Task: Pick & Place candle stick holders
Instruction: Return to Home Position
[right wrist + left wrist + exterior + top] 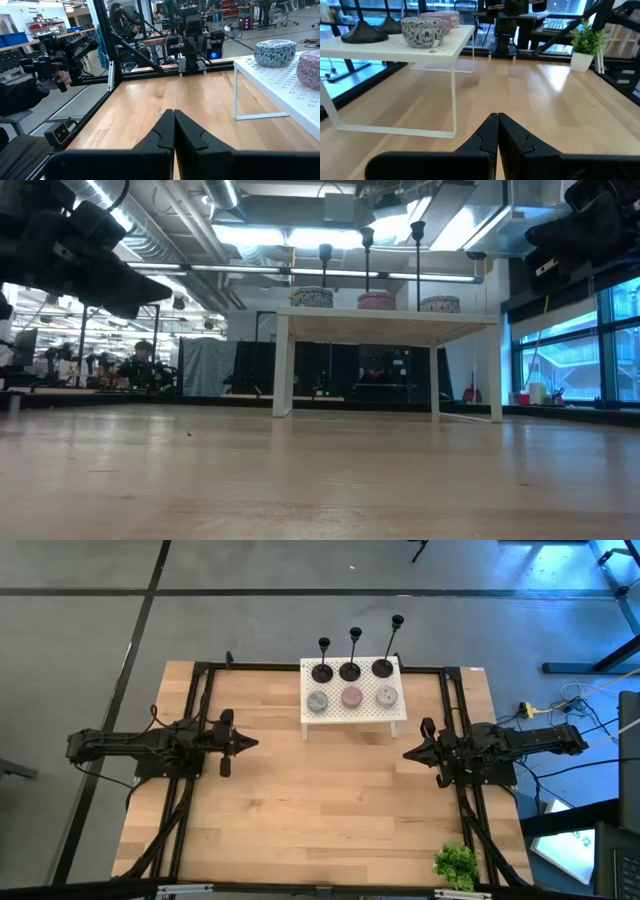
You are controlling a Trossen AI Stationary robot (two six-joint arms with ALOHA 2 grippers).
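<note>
Left claw (255,743), right claw (405,753), both closed; three candle stick holders (350,671), three tins (351,697).

Your wooden table (320,810) carries white perforated stand (335,716). On stand: three candle stick holders (350,671) behind three round tins (351,697). Green plant (457,864) well apart from stand, near-right.

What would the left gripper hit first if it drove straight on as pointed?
Probably the right gripper, facing it across the table. The left gripper points over bare wood, passing beside the white stand and its near legs; that clearance looks slim from above.
</note>
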